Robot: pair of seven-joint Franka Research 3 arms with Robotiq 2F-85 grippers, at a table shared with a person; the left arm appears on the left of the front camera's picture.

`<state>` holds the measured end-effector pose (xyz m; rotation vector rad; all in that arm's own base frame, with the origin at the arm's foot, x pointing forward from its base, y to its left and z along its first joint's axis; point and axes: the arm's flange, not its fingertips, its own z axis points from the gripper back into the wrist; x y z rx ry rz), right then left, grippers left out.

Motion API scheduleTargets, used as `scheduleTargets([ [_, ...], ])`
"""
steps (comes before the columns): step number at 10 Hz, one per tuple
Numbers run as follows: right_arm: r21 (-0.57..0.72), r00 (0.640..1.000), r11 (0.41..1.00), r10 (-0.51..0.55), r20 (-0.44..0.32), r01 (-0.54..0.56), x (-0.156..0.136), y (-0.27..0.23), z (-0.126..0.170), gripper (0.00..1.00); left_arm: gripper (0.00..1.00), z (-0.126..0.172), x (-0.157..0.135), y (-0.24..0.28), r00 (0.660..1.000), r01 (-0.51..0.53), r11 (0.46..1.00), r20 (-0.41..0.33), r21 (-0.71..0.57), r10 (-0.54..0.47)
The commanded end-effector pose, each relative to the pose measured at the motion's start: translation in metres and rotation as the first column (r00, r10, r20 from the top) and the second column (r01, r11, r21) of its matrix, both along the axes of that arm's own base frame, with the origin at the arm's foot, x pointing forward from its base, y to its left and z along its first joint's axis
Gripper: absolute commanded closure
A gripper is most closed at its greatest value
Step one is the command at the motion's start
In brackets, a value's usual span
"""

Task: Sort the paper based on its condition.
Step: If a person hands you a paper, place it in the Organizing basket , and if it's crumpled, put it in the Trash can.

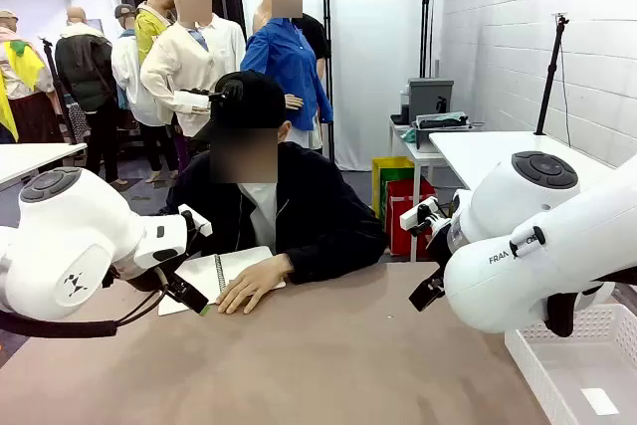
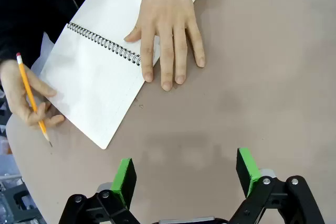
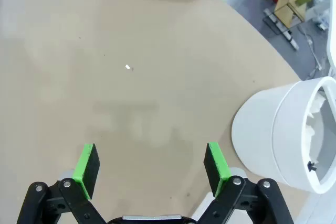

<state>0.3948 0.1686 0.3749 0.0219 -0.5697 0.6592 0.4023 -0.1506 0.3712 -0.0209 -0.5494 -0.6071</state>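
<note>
My left gripper and right gripper hung wide open, holding and touching nothing.
Bare table lay open under both. A white bucket stood just right of the right gripper with crumpled paper inside, and a notebook under a person's hand lay ahead of the left.

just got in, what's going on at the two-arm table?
The robot is handling nothing yet. The left gripper and right gripper both hover open over the table. The person across rests one hand on an open spiral notebook and holds a pencil in the other. A white bucket stands beside the right gripper.
</note>
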Motion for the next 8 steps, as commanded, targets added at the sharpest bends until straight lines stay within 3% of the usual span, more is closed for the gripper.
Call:
scheduleTargets([
  [1,0.0,1.0,1.0,0.0,0.0,0.0,0.0,0.0,-0.0001,0.0,0.0,0.0,0.0,0.0,1.0,0.0,1.0,0.0,0.0,0.0],
  [8,0.0,1.0,1.0,0.0,0.0,0.0,0.0,0.0,-0.0001,0.0,0.0,0.0,0.0,0.0,1.0,0.0,1.0,0.0,0.0,0.0],
])
